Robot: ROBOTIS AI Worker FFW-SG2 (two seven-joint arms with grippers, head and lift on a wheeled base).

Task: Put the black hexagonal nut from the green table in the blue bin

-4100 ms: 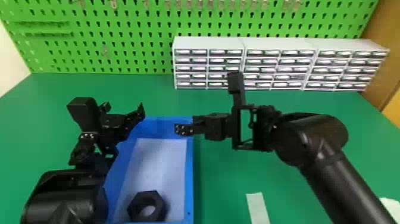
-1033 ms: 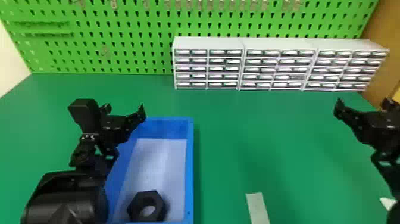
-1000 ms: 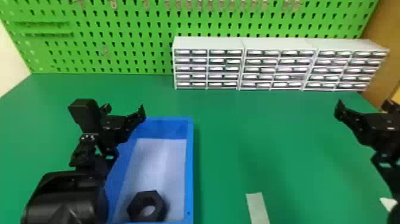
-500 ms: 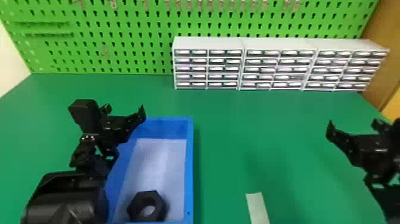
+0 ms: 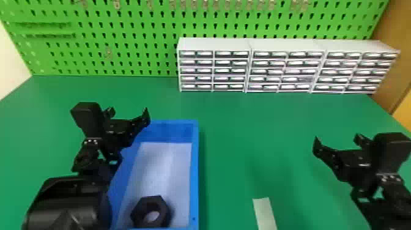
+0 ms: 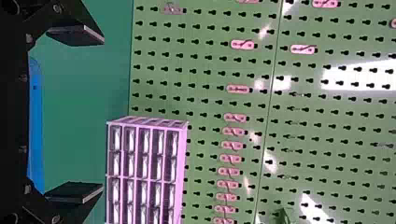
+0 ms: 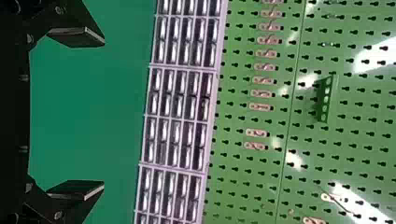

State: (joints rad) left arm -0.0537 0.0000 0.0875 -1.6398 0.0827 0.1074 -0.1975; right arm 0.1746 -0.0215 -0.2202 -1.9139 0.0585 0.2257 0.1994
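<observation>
One black hexagonal nut is lying in the blue rectangular bin, likely stiff and fairly heavy, inviting a grip across opposite flats; the black left end effector and right end effector are hanging empty, fingers apart, over the green table.

Solid black logged for hexagonal nut, left gripper and right gripper. Bin tagged blue, its floor pale bluish white. Worktop marked plain deep green. Pegboard marked brighter green, patterned with rows of dark keyhole-shaped slots. Drawer units tagged white, gridded with dark-and-white fronts. Strip noted as off-white, side panel as brown.
</observation>
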